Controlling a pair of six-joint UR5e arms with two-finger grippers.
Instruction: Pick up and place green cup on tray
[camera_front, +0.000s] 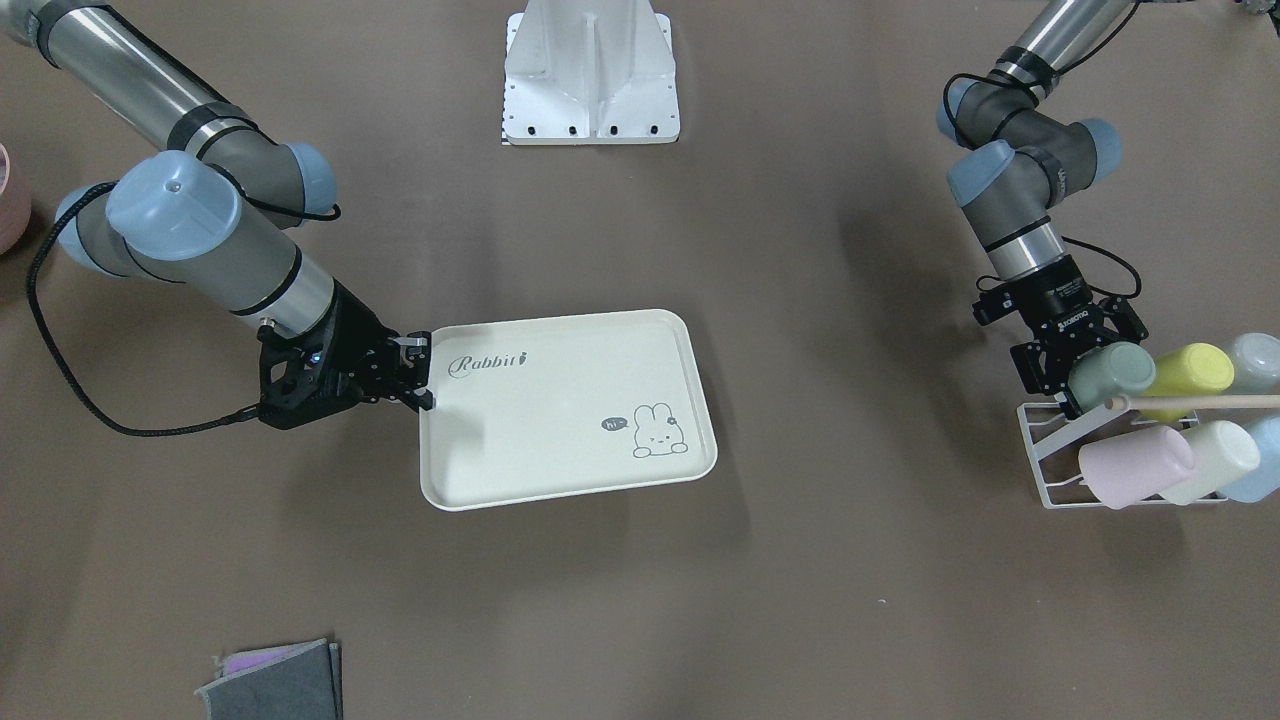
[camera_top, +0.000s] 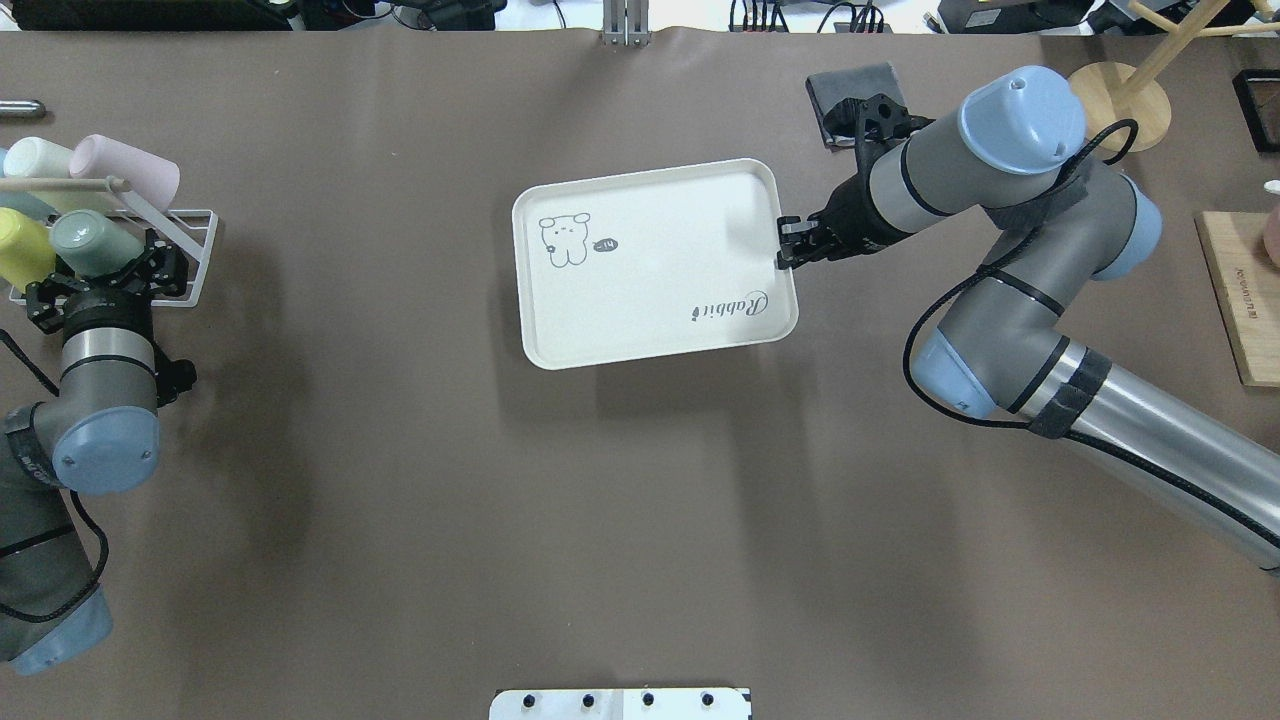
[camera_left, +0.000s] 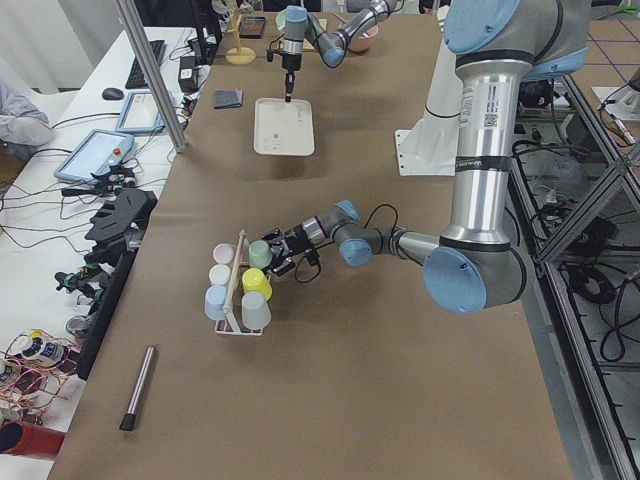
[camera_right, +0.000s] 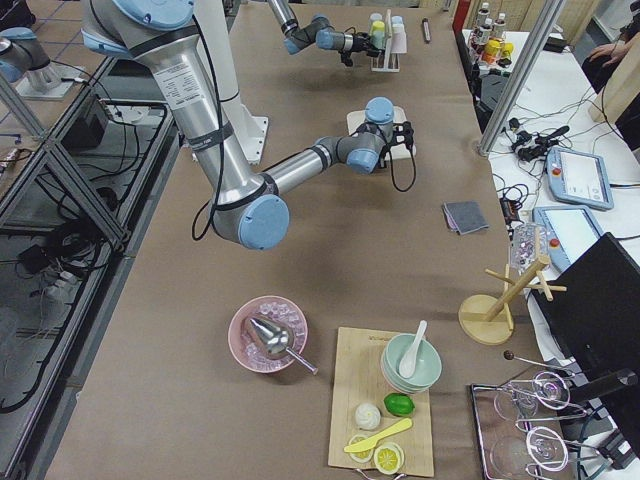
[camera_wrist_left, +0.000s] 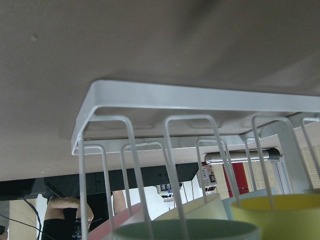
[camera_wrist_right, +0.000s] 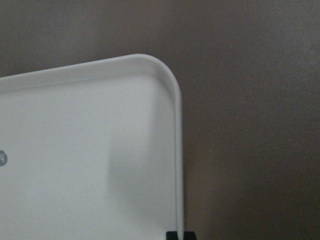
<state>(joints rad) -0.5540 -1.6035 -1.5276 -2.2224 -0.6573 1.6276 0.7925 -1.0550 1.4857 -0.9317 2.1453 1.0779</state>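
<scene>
The green cup (camera_front: 1112, 372) lies tilted on a white wire rack (camera_front: 1040, 440) at the table's left end; it also shows in the overhead view (camera_top: 92, 243). My left gripper (camera_front: 1075, 370) is at the cup's end with a finger on each side of it, and looks open. In the left wrist view only the cup's rim (camera_wrist_left: 185, 229) shows, under the rack wires. The cream tray (camera_front: 560, 410) is held in the air above mid-table. My right gripper (camera_front: 424, 378) is shut on the rim of the tray's short edge by the "Rabbit" script, as the overhead view (camera_top: 785, 246) also shows.
The rack also holds a yellow-green cup (camera_front: 1195, 370), a pink cup (camera_front: 1135, 465), a cream cup (camera_front: 1215, 458) and pale blue ones, with a wooden stick (camera_front: 1200, 401) across them. The robot base (camera_front: 592, 75) stands behind the tray. A grey cloth (camera_front: 275, 680) lies near the front edge.
</scene>
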